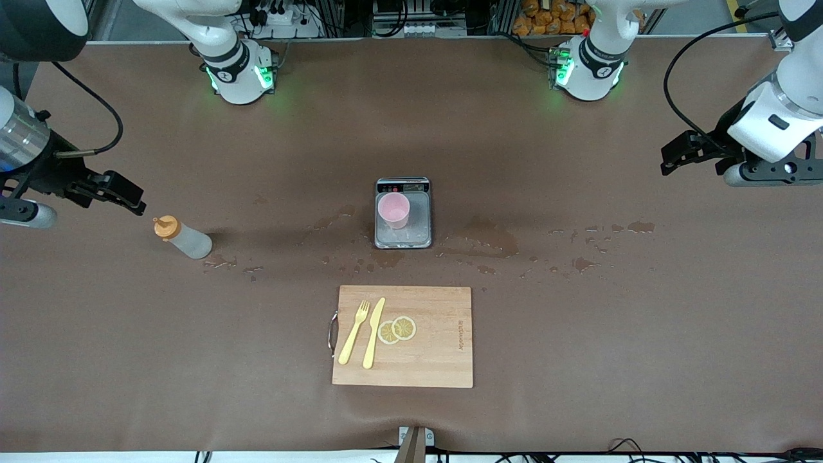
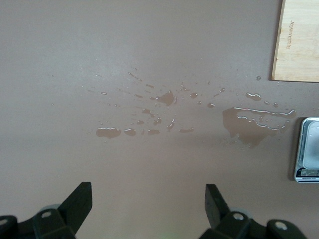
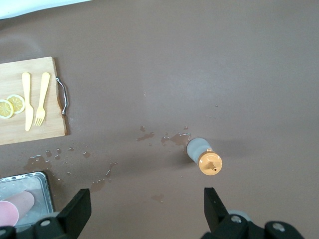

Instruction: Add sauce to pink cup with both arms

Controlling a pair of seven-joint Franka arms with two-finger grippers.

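Note:
The sauce bottle (image 1: 184, 238), whitish with an orange cap, stands on the brown table toward the right arm's end; the right wrist view shows it from above (image 3: 203, 154). The pink cup (image 1: 393, 209) stands on the grey scale plate (image 1: 418, 225) at the table's middle, and its edge shows in the right wrist view (image 3: 10, 211). My right gripper (image 1: 132, 196) is open and empty, up over the table just beside the bottle (image 3: 147, 196). My left gripper (image 1: 670, 159) is open and empty, over the left arm's end of the table (image 2: 148, 191), well away from the cup.
A wooden cutting board (image 1: 437, 360) with a yellow fork (image 1: 354, 332), a yellow knife (image 1: 373, 332) and two lemon slices (image 1: 397, 329) lies nearer the front camera than the scale. Wet spills (image 1: 479, 243) spread across the table between bottle, scale and the left arm's end.

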